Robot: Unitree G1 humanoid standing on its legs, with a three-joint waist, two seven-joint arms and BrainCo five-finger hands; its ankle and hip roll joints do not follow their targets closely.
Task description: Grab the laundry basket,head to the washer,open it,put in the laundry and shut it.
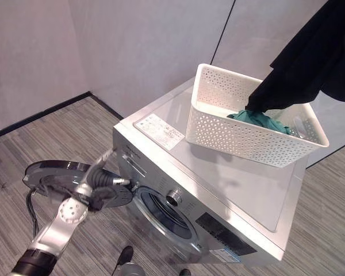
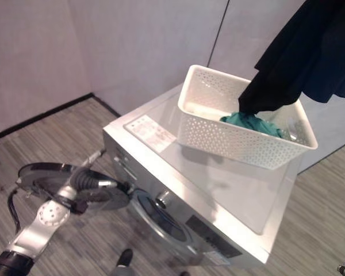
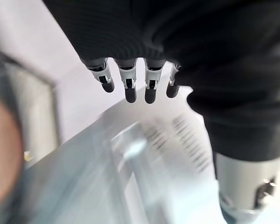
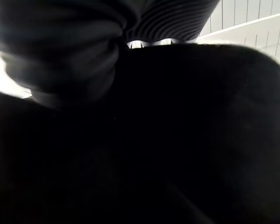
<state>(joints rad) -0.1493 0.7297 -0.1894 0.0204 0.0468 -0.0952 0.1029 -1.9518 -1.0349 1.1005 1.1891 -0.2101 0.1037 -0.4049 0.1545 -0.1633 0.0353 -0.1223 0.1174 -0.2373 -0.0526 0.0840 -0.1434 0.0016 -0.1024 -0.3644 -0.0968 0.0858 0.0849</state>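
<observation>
- White laundry basket sits on top of the washer, teal cloth inside.
- Black garment hangs above the basket, its tail dipping in.
- Washer door is swung open; left hand beside it, fingers straight, grasping nothing.
- Right hand's buried in dark cloth, can't tell its fingers.

A grey wood-grain plank floor is seen around the appliance. Pale walls are met at a corner, with a dark baseboard run along their foot. A thin dark vertical seam is seen dividing the wall panels.
</observation>
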